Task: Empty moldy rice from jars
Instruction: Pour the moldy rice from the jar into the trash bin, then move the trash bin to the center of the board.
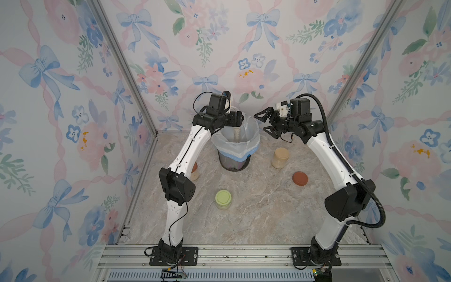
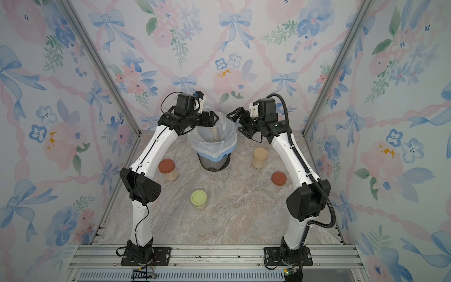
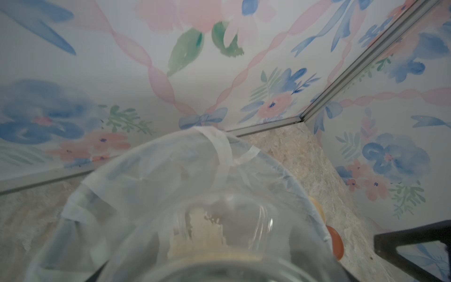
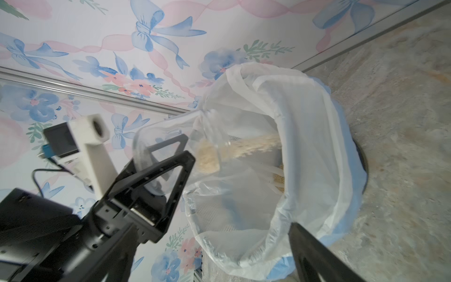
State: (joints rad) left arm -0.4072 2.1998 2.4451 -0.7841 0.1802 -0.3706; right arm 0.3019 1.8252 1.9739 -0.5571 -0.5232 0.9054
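Right wrist view, centre of frame: the left gripper (image 4: 186, 147) is clamped on an open jar (image 4: 158, 131) of clear glass, tipped on its side with its mouth over the white-lined bin (image 4: 317, 136). A tan stream of moldy rice (image 4: 256, 146) runs from the mouth down into the liner. A small clump is left inside the glass near the mouth, and a little rice lies at the bottom of the bag.

In a top view the right gripper (image 1: 259, 122) hangs just right of the bin's rim, jaws spread wide and holding nothing.

On the marble tabletop (image 1: 256, 214) a loose rust-red lid (image 1: 300, 179) lies flat at centre right, probably the one off the jar now being emptied. Three jars stand upright with lids on and rice inside:
- a beige-lidded jar (image 1: 280, 157) to the right of the bin
- a green-lidded jar (image 1: 223, 199) below the bin
- a rust-red-lidded jar (image 2: 168, 169) to the left, beside the left arm

By this showing the task is early. The first jar is nearly empty, and the other three have yet to be opened and tipped out.
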